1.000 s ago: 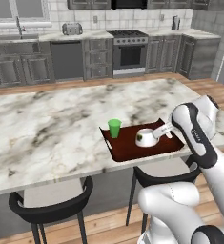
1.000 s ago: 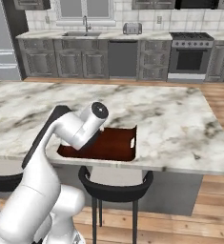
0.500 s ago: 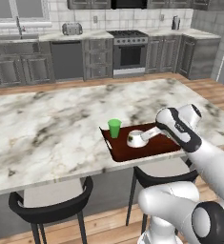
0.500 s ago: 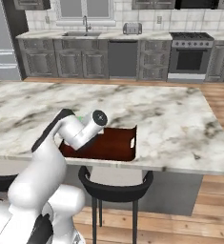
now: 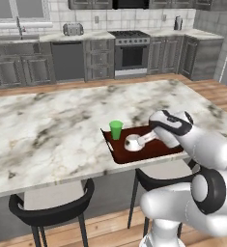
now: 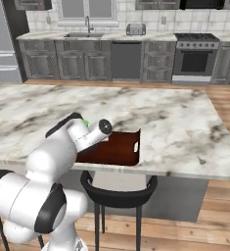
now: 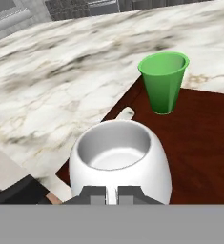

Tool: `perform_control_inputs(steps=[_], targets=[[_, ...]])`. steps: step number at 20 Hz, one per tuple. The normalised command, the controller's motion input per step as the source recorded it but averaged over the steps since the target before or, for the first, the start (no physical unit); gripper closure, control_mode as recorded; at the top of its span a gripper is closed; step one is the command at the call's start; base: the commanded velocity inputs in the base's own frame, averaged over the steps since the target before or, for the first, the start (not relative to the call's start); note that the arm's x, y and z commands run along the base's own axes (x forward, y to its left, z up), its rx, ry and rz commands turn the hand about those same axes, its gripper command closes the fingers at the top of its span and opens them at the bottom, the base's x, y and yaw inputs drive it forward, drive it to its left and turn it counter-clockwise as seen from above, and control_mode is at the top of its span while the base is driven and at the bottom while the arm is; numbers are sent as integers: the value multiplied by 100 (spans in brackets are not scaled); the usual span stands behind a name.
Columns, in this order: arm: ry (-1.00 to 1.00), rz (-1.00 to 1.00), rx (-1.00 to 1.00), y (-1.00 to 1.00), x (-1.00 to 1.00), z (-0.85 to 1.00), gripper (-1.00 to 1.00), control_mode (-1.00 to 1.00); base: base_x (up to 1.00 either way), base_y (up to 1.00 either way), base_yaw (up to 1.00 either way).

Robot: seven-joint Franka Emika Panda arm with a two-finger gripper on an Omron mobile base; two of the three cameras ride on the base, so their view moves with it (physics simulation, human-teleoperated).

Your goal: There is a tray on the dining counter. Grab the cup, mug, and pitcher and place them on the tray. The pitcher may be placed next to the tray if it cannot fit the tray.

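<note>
Hand view shows the gripper (image 7: 111, 193) pinching the handle of the mug (image 7: 119, 159), its two dark fingertips (image 7: 93, 193) nearly pressed together on either side of it. Taking the tray (image 5: 156, 150) as the landmark: the mug hangs over its middle, low, though whether it already touches the red-brown floor cannot be told; the cup (image 7: 163, 82) stands upright on the tray's far corner, just beyond the mug. In the left base view the mug (image 5: 133, 143) now sits nearer the cup (image 5: 116, 130) than a second ago, when it was slightly farther right; the arm has moved it a short way toward the green tumbler. That suggests the mug's placement is almost done, with only a lowering and release left, and care needed not to nudge the cup. The tray lies at the near edge of the dining counter (image 5: 52, 130). No pitcher can be made out near the tray, so that item is judged to be outstanding.
</note>
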Motion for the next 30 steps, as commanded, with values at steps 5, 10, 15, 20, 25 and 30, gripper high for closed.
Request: perform_control_inputs(steps=[5,10,15,20,25,30], targets=[[0,2,1,8,13,-29,100,-100,0,0,0],[0,2,0,13,1,-20,100,-100,0,0,0],[0,0,0,12,9,-6,100,-100,0,0,0],[0,0,0,1,19,0,100,-100,0,0,0],[0,0,0,0,21,-6,100,-100,0,0,0],[0,0,0,0,20,-16,100,-100,0,0,0]])
